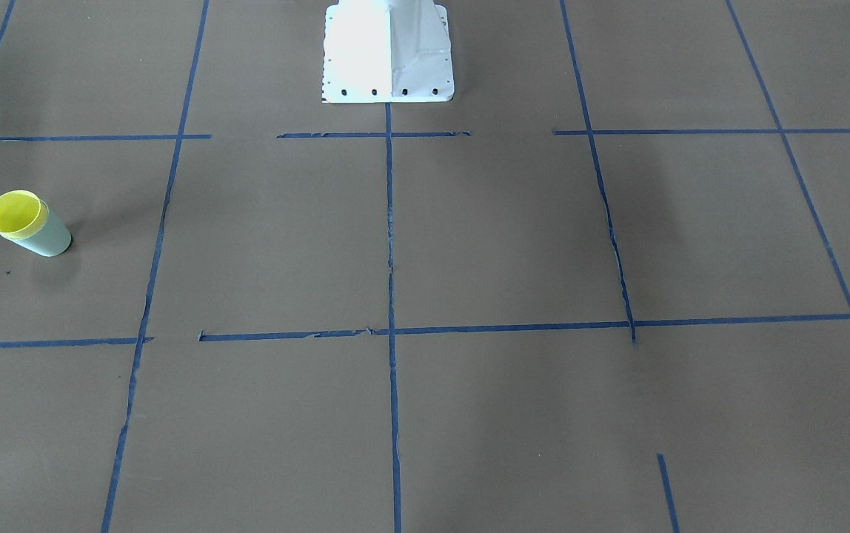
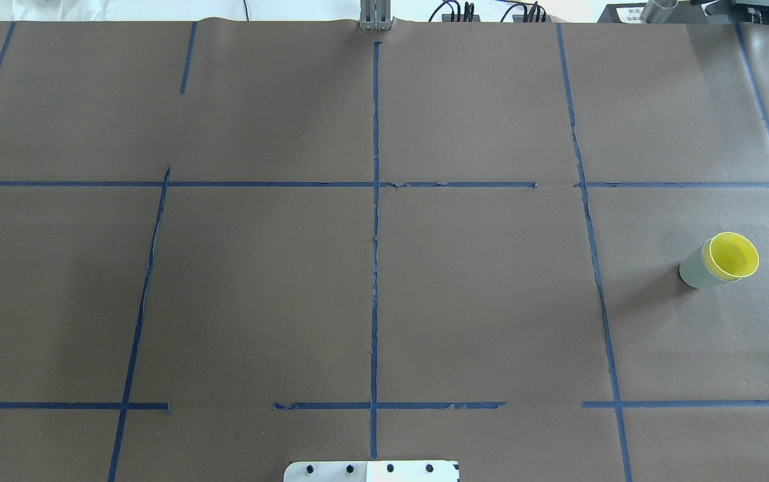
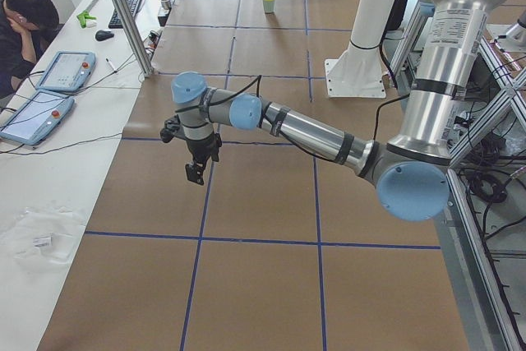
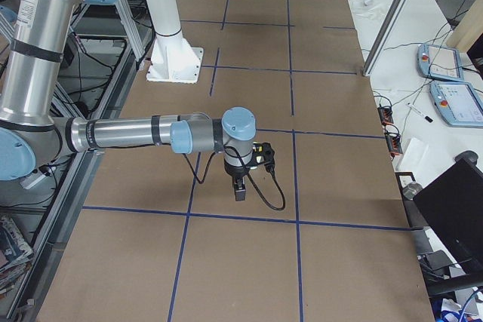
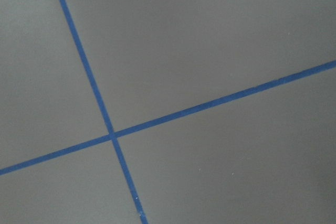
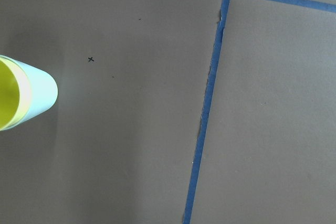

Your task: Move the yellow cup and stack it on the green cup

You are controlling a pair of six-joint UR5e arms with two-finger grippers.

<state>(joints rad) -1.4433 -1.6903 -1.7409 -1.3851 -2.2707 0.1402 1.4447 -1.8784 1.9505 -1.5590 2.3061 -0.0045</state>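
Cups stand nested, yellow cup inside green cup; cannot tell spread of left pincer, right pincer.

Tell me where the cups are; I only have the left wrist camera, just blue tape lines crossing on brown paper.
Observer: The small bright yellow plastic cup sits nested inside the pale mint-green plastic cup, on the robot's right side of the table.
Operator: Is a claw on them?
Observer: No, overhead shows the pair standing free, nothing touching it.
Operator: And my left claw?
Observer: The left claw hangs over the table's left end, far from the cups.
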